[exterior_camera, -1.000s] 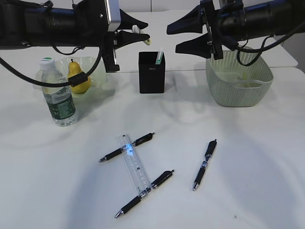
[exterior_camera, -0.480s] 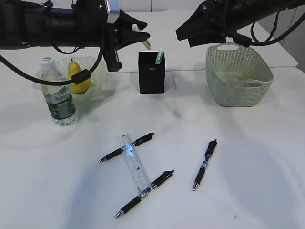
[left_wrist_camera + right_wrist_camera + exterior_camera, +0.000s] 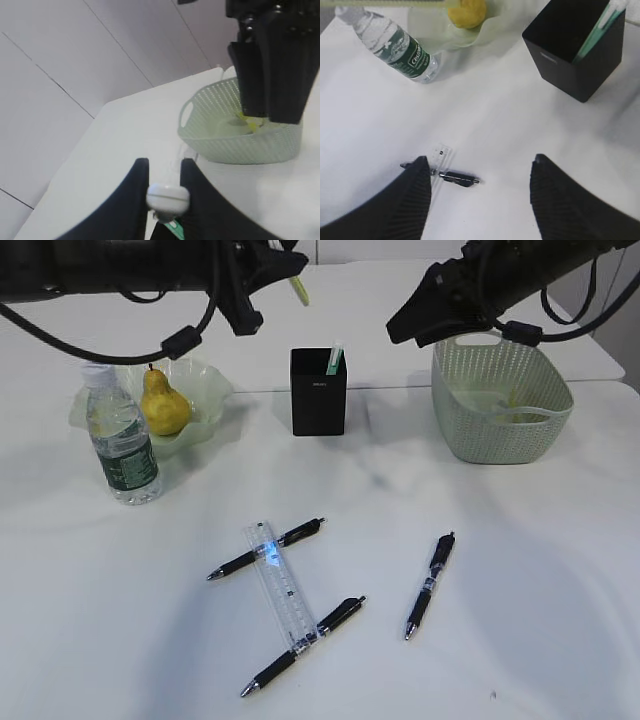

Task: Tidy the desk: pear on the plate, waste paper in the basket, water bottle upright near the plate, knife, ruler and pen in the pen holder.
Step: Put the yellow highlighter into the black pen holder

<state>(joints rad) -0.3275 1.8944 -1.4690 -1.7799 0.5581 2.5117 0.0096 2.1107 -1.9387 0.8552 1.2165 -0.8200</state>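
My left gripper (image 3: pixel 290 270) is shut on a pale green and white knife (image 3: pixel 167 196) and holds it high, above and left of the black pen holder (image 3: pixel 318 395). My right gripper (image 3: pixel 405 328) is open and empty, high between the holder and the basket (image 3: pixel 500 410). The yellow pear (image 3: pixel 165 405) sits on the pale green plate (image 3: pixel 205 390). The water bottle (image 3: pixel 120 445) stands upright in front of the plate. A clear ruler (image 3: pixel 282 590) and three black pens (image 3: pixel 430 585) lie on the table in front. In the right wrist view the open gripper (image 3: pixel 480 170) hangs high above the table.
A green and white stick (image 3: pixel 335 358) stands in the pen holder. Something pale yellow-green (image 3: pixel 515 405) lies in the basket. The ruler lies across two of the pens (image 3: pixel 268 548). The right arm (image 3: pixel 275 60) fills the upper right of the left wrist view.
My left gripper has risen toward the top of the exterior view with the knife. My right gripper has swung to the right, nearer the basket.
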